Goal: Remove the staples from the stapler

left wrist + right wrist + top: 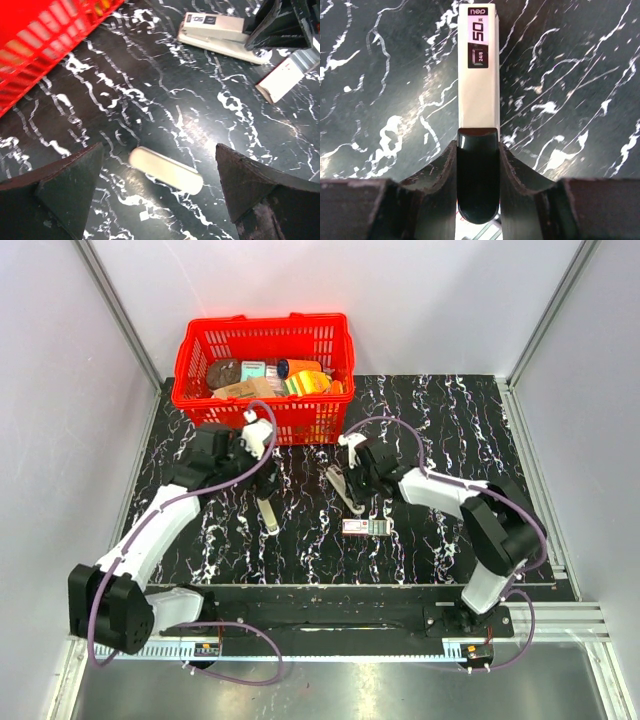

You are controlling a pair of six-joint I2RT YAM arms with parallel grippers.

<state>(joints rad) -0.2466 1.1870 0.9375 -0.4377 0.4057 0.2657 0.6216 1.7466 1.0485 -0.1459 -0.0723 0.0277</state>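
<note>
The stapler (345, 491) lies on the black marbled mat (420, 410) in the middle, pale silver top with a "50" label and a black rear end. My right gripper (356, 468) is shut on that black rear end; in the right wrist view the fingers (442, 170) clamp the stapler (479, 65) from both sides. The left wrist view shows the stapler (215, 31) at the top right. My left gripper (160, 185) is open and empty, hovering over a beige oblong block (167, 170). From above, the left gripper (262, 452) is left of the stapler.
A red basket (265, 375) with several items stands at the back, just behind the left gripper. A small red-and-white box (365, 527) lies on the mat in front of the stapler. The beige block (268, 514) lies left of centre.
</note>
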